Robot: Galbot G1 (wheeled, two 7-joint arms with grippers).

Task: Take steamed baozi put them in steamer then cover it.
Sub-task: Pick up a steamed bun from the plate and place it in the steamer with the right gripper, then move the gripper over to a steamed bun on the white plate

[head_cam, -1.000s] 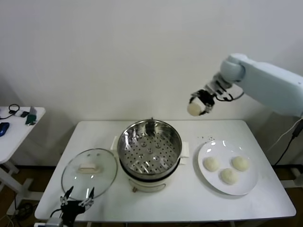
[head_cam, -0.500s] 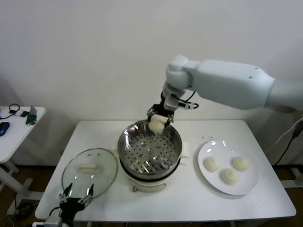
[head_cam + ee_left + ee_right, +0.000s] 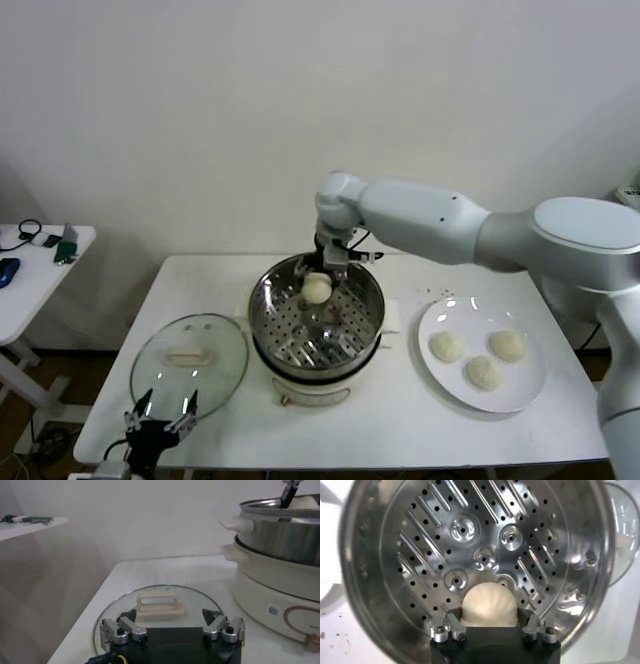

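Note:
My right gripper [image 3: 318, 284] is shut on one baozi [image 3: 317, 289] and holds it inside the steamer [image 3: 345, 345], over the back of its perforated bottom. In the right wrist view the baozi [image 3: 488, 605] sits between the fingers, above the steamer bottom [image 3: 475, 545]. Three baozi [image 3: 446, 346] [image 3: 507, 345] [image 3: 485, 372] lie on the white plate [image 3: 527, 394] at the right. The cover [image 3: 190, 359] lies flat on the table left of the steamer. My left gripper [image 3: 160, 421] is open and empty at the table's front left, just before the cover [image 3: 157, 605].
The steamer stands on its cream-white cooker base [image 3: 280, 600] in the table's middle. A small side table [image 3: 40, 260] with a few small items stands at the far left. The wall is close behind the table.
My right arm has swung left from above the plate with the baozi and lowered it into the steamer. The left arm has not moved.

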